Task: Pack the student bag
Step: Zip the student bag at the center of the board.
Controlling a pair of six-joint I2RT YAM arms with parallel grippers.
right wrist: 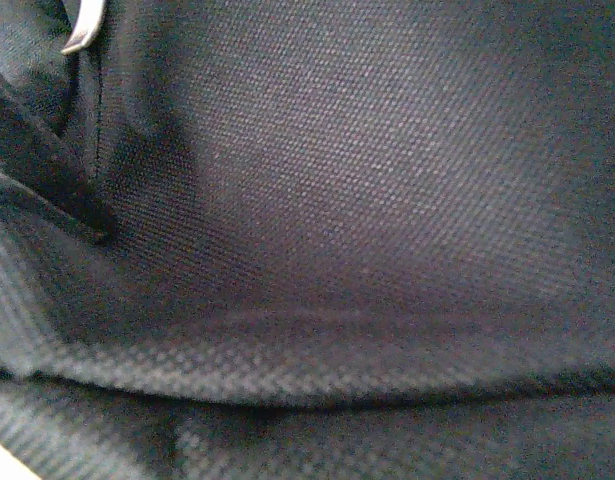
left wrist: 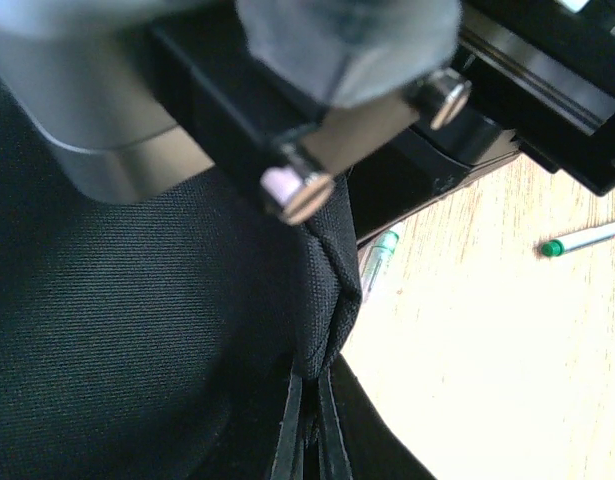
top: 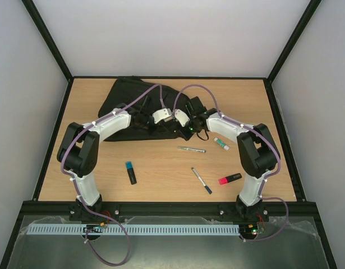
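One student bag [top: 124, 98]: black fabric, slumped flat at the far side of the table [top: 161, 162], a bit left of centre. Both arms reach in over it and meet at its near right edge.

Left gripper [left wrist: 309, 425]: jaws closed tight on a raised fold at the bag's edge. The left wrist view shows the ridge of fabric running straight down into the pinch.

Right gripper [top: 182, 120]: nose pushed against the bag, right beside the left one. Its wrist view is filled with black weave and one long crease, and no fingers can be made out. The top view loses them against the black. Cannot tell how far these jaws stand apart, or whether they have any fabric.

Loose on the wood, all nearer than the bag:
- small white tube [top: 221, 144] with a green cap, just beside the right forearm
- silver pen [top: 192, 149], near the bag's near edge
- black marker [top: 130, 172] with a blue cap, left of centre
- white pen [top: 201, 180] with dark ends, centre
- pink highlighter [top: 230, 179], near the right arm's upright link

The five lie apart from one another.
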